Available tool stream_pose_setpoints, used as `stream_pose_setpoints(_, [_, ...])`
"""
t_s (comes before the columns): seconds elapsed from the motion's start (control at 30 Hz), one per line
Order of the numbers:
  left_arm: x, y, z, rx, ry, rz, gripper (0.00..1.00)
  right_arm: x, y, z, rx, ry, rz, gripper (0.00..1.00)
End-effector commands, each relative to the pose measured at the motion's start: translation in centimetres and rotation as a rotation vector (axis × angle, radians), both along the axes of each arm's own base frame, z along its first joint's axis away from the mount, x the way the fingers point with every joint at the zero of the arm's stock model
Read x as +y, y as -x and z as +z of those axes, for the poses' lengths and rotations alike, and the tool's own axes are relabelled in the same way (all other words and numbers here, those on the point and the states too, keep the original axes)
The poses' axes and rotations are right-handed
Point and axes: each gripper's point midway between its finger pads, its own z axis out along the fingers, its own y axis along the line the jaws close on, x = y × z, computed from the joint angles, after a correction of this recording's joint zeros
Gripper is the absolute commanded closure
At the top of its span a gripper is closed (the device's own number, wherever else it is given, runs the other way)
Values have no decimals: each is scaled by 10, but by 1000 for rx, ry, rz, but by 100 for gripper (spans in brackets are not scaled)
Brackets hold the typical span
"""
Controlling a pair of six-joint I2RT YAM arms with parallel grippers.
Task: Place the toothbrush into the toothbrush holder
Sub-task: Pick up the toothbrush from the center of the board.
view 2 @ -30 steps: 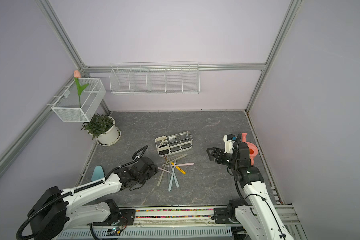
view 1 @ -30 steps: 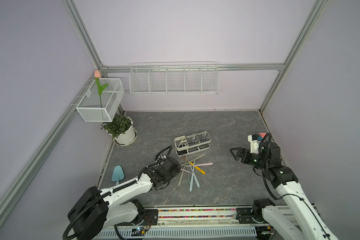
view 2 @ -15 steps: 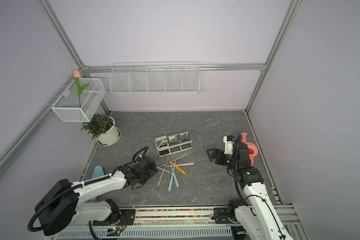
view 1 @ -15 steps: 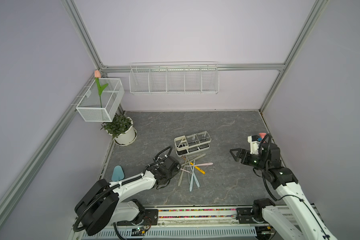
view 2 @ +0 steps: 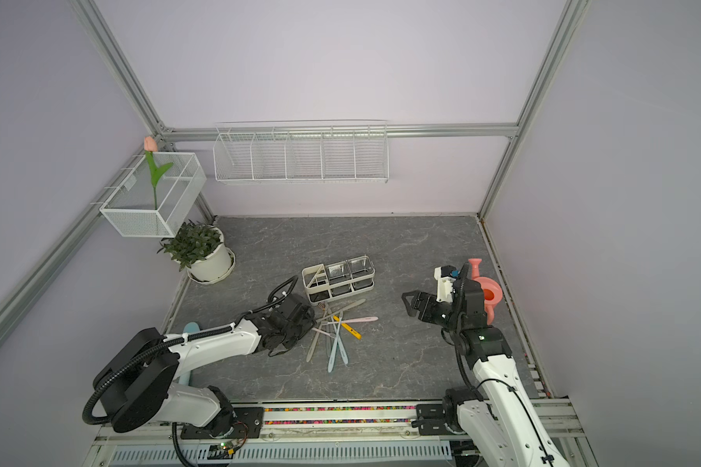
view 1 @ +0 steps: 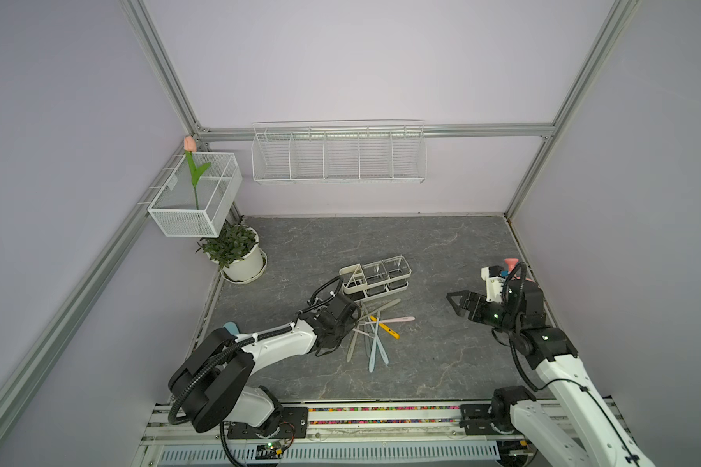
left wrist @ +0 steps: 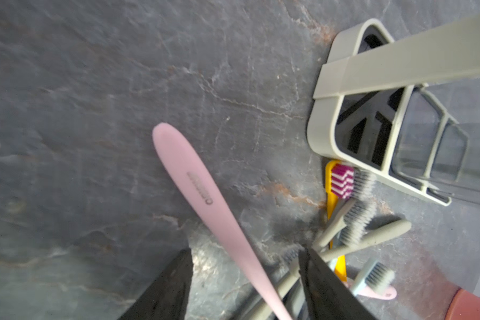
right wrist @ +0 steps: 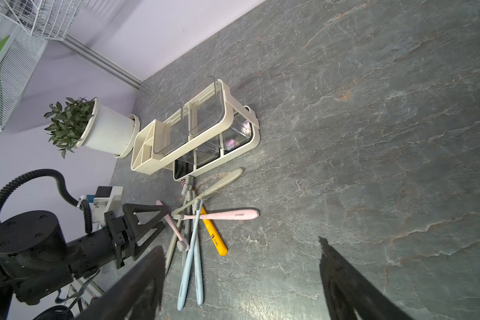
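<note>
The toothbrush holder [view 1: 375,279] [view 2: 338,279], a cream rack with one divided bin and two clear cups, stands mid-table. Just in front of it, several toothbrushes [view 1: 375,327] lie crossed in a pile. My left gripper [view 1: 353,321] [left wrist: 245,250] is low at the pile's left edge. Its jaws are open and straddle the handle of a pink toothbrush [left wrist: 200,188] [right wrist: 173,228] with a gap on both sides. My right gripper [view 1: 458,303] [right wrist: 239,245] hovers open to the right of the pile, with only bare table between its fingers.
A potted plant [view 1: 237,254] stands at the back left under a mesh box [view 1: 197,198] holding a tulip. A long wire basket [view 1: 338,155] hangs on the back wall. A pink object [view 2: 488,291] sits behind the right arm, and a light blue item [view 1: 230,326] lies by the left arm.
My left gripper has reached further right into the pile's edge, and its jaws have narrowed around the pink toothbrush. The right arm has stayed still.
</note>
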Motion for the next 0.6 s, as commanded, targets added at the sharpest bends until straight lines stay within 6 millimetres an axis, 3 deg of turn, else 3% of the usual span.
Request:
stream_pose_setpoints(0.0, [13,30,-37,182,-50,27,37,3,-1,7,-34,-20,24,11])
stream_pose_setpoints(0.13, [15,39,-53,252,-45,57,42,4,0,11,-51,-38,29,11])
stream_pose_setpoints(0.57, [20,54,-70,354,-89,68,58,-2,-1,21,-95,3,25,11])
